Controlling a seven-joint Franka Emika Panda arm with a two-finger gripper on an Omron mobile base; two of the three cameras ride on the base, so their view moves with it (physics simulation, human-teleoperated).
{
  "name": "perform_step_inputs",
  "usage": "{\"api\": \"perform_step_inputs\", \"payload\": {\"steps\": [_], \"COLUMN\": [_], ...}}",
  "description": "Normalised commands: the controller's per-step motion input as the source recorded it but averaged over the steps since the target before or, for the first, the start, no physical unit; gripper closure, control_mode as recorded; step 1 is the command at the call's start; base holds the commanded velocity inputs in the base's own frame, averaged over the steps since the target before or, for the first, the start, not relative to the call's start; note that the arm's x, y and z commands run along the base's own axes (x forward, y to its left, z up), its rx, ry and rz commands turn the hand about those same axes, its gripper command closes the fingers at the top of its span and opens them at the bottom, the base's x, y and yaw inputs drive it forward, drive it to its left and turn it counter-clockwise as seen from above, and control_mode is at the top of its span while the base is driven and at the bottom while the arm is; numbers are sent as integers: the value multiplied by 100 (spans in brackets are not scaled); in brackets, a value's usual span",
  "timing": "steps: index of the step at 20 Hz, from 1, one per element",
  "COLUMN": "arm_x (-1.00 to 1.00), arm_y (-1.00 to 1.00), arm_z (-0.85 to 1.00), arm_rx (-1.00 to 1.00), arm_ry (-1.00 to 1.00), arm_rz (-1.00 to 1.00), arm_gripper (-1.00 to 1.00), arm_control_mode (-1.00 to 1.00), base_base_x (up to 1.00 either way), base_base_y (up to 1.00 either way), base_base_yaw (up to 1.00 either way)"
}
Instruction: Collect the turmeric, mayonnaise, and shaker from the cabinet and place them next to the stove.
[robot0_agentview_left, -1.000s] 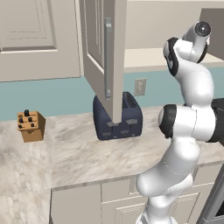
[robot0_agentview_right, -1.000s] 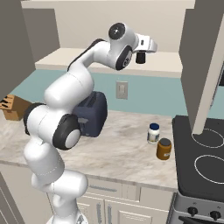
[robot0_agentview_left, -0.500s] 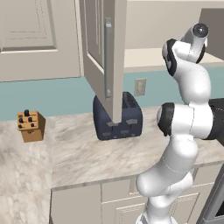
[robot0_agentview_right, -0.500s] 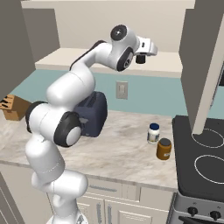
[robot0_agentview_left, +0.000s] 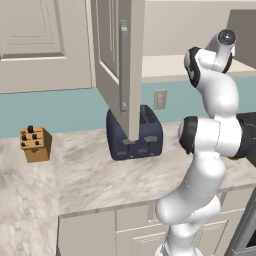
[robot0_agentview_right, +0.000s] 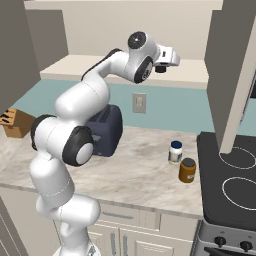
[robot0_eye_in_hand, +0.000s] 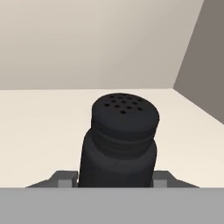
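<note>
The black shaker (robot0_eye_in_hand: 122, 140) stands upright on the cream shelf (robot0_eye_in_hand: 39, 127) of the cabinet, close in front of the hand camera. My gripper (robot0_eye_in_hand: 112, 181) is shut on it, a fingertip against each side of its body. In the right base view the gripper (robot0_agentview_right: 176, 60) reaches over the cabinet shelf (robot0_agentview_right: 75, 67), and the shaker shows as a dark shape just below the hand. The mayonnaise (robot0_agentview_right: 175, 152) and the turmeric (robot0_agentview_right: 187, 170) stand on the counter just left of the stove (robot0_agentview_right: 235, 185).
The open cabinet door (robot0_agentview_left: 117, 65) hangs over the dark blue toaster (robot0_agentview_left: 134, 132). A tan knife block (robot0_agentview_left: 35, 144) sits at the far left of the marble counter (robot0_agentview_left: 85, 175). The cabinet's side wall (robot0_eye_in_hand: 205, 65) rises right of the shaker.
The hand has eased slightly down and further over the shelf. The jars on the counter have stayed put.
</note>
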Motion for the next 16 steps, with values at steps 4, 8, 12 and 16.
{"api": "perform_step_inputs", "payload": {"steps": [4, 8, 12, 16], "arm_x": [10, 2, 0, -21], "arm_y": [-1, 0, 0, -2], "arm_z": [-5, -4, 0, -4], "arm_rx": [0, 0, 0, 2], "arm_ry": [1, 3, 2, 0], "arm_rz": [0, 0, 0, 0], "arm_gripper": [100, 100, 100, 100], "arm_control_mode": [-100, -100, -100, -100], "base_base_x": [0, 0, 0, 0], "base_base_y": [0, 0, 0, 0], "base_base_yaw": [0, 0, 0, 0]}}
